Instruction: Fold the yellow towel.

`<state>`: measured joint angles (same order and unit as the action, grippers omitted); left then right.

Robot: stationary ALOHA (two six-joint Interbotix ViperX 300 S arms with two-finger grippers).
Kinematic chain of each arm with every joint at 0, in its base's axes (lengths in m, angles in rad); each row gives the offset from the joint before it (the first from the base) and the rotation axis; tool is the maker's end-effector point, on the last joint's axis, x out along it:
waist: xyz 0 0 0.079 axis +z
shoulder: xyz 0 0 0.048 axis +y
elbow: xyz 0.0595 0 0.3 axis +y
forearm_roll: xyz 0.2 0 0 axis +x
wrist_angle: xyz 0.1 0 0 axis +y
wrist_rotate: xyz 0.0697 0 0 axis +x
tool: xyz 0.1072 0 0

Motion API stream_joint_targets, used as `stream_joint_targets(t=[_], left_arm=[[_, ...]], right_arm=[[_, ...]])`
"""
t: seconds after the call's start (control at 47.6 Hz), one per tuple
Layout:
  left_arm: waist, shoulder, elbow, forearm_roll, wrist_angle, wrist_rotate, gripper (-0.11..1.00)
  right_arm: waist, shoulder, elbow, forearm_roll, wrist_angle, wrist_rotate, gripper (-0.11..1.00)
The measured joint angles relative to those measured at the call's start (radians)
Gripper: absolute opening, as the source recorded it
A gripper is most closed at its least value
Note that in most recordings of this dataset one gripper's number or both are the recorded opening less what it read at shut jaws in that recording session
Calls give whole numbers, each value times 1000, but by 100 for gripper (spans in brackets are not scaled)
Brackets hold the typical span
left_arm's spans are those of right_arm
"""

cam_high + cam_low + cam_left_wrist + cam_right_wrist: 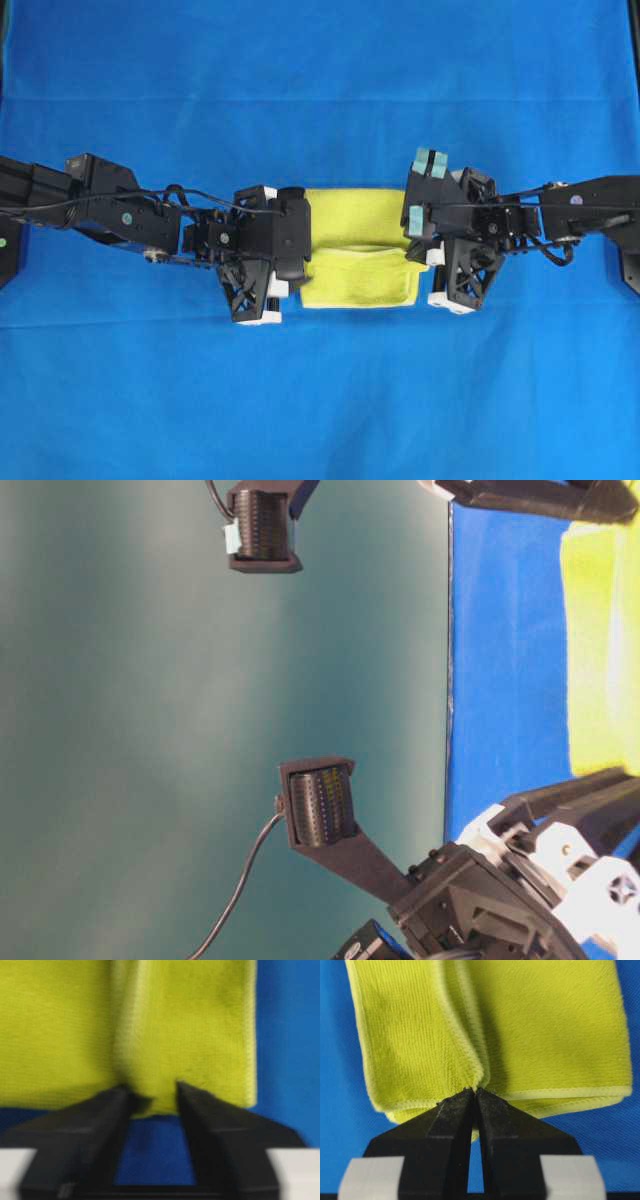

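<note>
The yellow towel (pixel 355 230) lies folded on the blue table covering (pixel 320 400), with a ridge across its middle. My left gripper (pixel 304 252) is at its left edge. In the left wrist view the left gripper (pixel 152 1091) stands open, and the towel (pixel 175 1025) edge lies between its fingertips (pixel 192 1097). My right gripper (pixel 418 252) is at the towel's right edge. In the right wrist view the right gripper (pixel 475 1092) is shut on the towel (pixel 545 1025), pinching the raised ridge at its hem. The table-level view shows a strip of towel (pixel 600 650) at the right.
The blue covering (pixel 500 680) spreads over the whole table, bare in front of and behind the towel. Both black arms (pixel 100 205) reach in from the left and right sides at mid height. A teal wall (pixel 150 730) fills the table-level view.
</note>
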<state>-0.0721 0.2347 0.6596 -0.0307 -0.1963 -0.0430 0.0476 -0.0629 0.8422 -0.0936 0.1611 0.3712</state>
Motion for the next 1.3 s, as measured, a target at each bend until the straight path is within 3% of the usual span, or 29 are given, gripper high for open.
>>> stream_joint_targets(t=[0.063, 0.168, 0.231, 0.378, 0.693, 0.86, 1.049, 1.301], left_arm=[[-8, 0, 0, -2, 0, 8, 63], [-12, 0, 0, -2, 2, 5, 58], [-12, -2, 0, -2, 5, 3, 53], [-21, -28, 2, -2, 18, 3, 52], [-114, -150, 28, 0, 89, 6, 51], [-123, -319, 64, 0, 115, 18, 51], [-101, -495, 150, 0, 110, 23, 51], [-44, -718, 296, -2, 98, 44, 52]], right_arm=[[12, 0, 0, 0, -8, 0, 26], [32, 2, -2, 0, -9, 2, 56], [41, 0, -5, -2, -8, 0, 64], [60, -6, -11, 0, 3, 0, 54], [161, -95, -31, 0, 46, 2, 55], [169, -202, -26, -2, 55, -5, 55], [161, -387, 23, -64, 57, -11, 55], [94, -661, 123, -127, 51, -8, 55]])
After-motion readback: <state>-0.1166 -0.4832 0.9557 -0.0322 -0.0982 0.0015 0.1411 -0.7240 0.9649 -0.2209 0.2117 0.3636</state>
